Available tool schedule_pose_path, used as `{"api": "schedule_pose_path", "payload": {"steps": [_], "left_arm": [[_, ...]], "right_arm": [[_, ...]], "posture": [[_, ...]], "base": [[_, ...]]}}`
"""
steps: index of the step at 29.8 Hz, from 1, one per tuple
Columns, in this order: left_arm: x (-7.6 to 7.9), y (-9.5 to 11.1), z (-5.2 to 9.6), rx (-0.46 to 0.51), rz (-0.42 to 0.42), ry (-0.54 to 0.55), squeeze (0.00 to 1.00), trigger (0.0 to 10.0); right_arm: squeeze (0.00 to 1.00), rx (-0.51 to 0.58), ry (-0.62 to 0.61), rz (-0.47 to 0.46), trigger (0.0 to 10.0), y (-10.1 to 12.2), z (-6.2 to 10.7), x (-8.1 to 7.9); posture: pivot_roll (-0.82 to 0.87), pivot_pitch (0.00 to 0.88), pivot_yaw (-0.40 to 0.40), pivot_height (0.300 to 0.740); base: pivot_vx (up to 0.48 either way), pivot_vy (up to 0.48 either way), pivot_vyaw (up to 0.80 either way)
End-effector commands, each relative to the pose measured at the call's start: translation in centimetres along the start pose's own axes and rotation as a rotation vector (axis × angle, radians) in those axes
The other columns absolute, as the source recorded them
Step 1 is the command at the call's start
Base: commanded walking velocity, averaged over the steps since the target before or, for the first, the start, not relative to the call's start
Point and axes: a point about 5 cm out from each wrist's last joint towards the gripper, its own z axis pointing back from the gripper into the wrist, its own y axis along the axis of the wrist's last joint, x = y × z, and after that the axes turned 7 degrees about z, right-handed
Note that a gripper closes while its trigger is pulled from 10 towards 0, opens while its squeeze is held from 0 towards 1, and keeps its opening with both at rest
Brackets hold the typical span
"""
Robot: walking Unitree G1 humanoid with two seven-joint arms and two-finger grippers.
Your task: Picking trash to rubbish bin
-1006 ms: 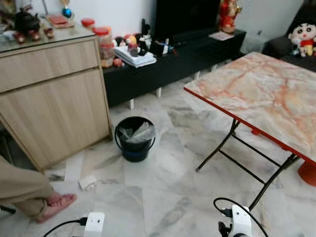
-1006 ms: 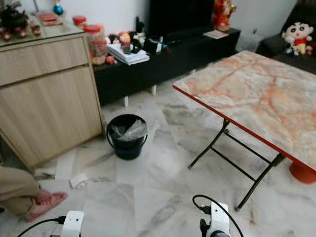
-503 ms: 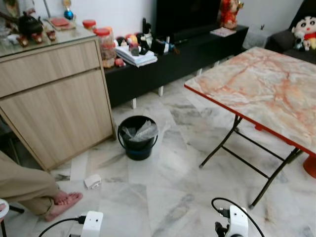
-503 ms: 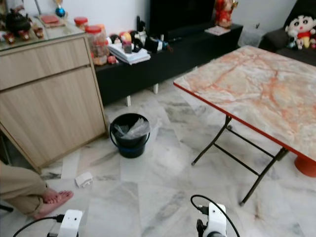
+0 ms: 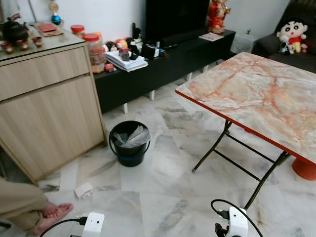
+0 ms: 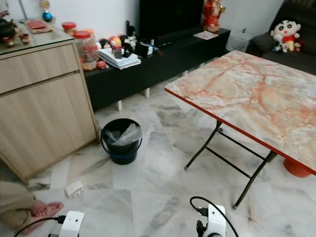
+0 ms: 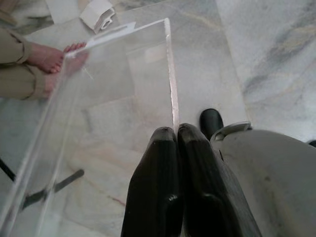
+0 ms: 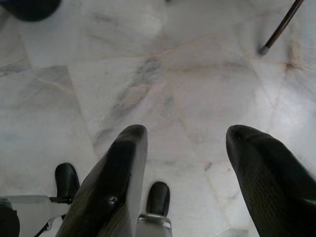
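Observation:
A small white piece of trash (image 5: 83, 190) lies on the marble floor, left of and nearer to me than the rubbish bin (image 5: 129, 143), a black bucket with a clear liner. In the left wrist view the trash (image 7: 97, 13) lies beyond my left gripper (image 7: 176, 136), whose fingers are pressed shut. A clear plastic panel (image 7: 123, 79) runs out from its fingertips; I cannot tell whether it is gripped. My right gripper (image 8: 187, 133) is open over bare floor, nothing between its fingers (image 8: 123, 163). Both wrists (image 5: 94, 224) hang low at the bottom edge of the eye views.
A person's foot (image 5: 52, 212) and trouser leg rest on the floor at lower left, close to the trash. A wooden cabinet (image 5: 49, 98) stands left of the bin, a black TV bench (image 5: 168, 54) behind. A folding table (image 5: 256, 94) with thin black legs (image 5: 232, 153) is at right.
The whole picture has shifted, so the camera has moved; the bin and trash sit slightly further left in view. Both arms keep low at the bottom edge.

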Motion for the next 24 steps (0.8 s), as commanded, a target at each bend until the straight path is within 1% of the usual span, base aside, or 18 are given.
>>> {"api": "schedule_pose_path", "payload": {"steps": [1,5,11,14,24], "left_arm": [[-0.08,-0.11,0.01,-0.007,-0.015,0.0,0.0,10.0],[-0.08,-0.09,0.0,-0.007,-0.017,0.0,0.0,10.0],[0.05,0.14,-0.05,-0.006,-0.015,-0.002,0.0,10.0],[0.15,0.25,-0.07,-0.004,-0.011,-0.005,0.0,10.0],[0.44,0.16,-0.05,-0.007,-0.005,-0.009,0.0,10.0]], "right_arm": [[0.0,0.025,-0.002,0.004,10.0,0.78,-0.13,-0.18],[0.0,0.037,0.0,0.018,10.0,1.09,-0.18,-0.27],[0.0,0.038,-0.003,0.026,10.0,1.29,-0.21,-0.21],[0.0,0.042,-0.008,0.013,10.0,1.36,-0.21,-0.14],[0.0,0.041,-0.019,0.02,10.0,1.4,-0.19,0.3]], "posture": [[0.22,0.0,-0.06,0.74],[0.22,0.0,-0.063,0.74],[0.23,0.0,-0.071,0.74],[0.23,0.0,-0.071,0.74],[0.22,0.0,-0.081,0.74]], "base": [[0.368,0.0,0.0],[0.368,0.0,0.1],[0.357,0.0,0.76],[0.345,0.0,-0.14],[0.339,0.0,0.0]]}}
